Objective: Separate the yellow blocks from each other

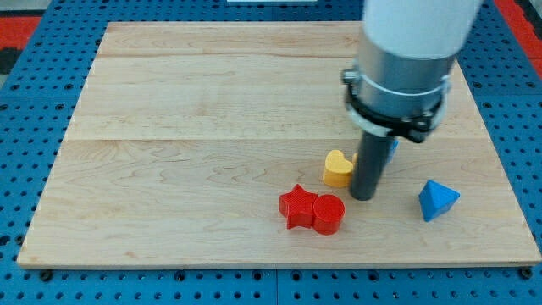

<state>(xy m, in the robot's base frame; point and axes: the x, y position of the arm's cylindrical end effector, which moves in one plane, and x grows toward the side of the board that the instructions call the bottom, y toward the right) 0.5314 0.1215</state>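
My tip (363,196) touches the yellow heart-shaped block (338,169) — no jaws; blue block (393,146) mostly hidden behind rod.

My tip (363,196) just right of yellow heart block (338,169), red star block (296,206) touching red cylinder block (329,213) below, blue triangular block (437,200) well right, wooden board (169,152) open leftward.

yellow heart block (338,169); red star block (295,206); red cylinder block (329,213); blue block (437,200); pale wood board (186,127)
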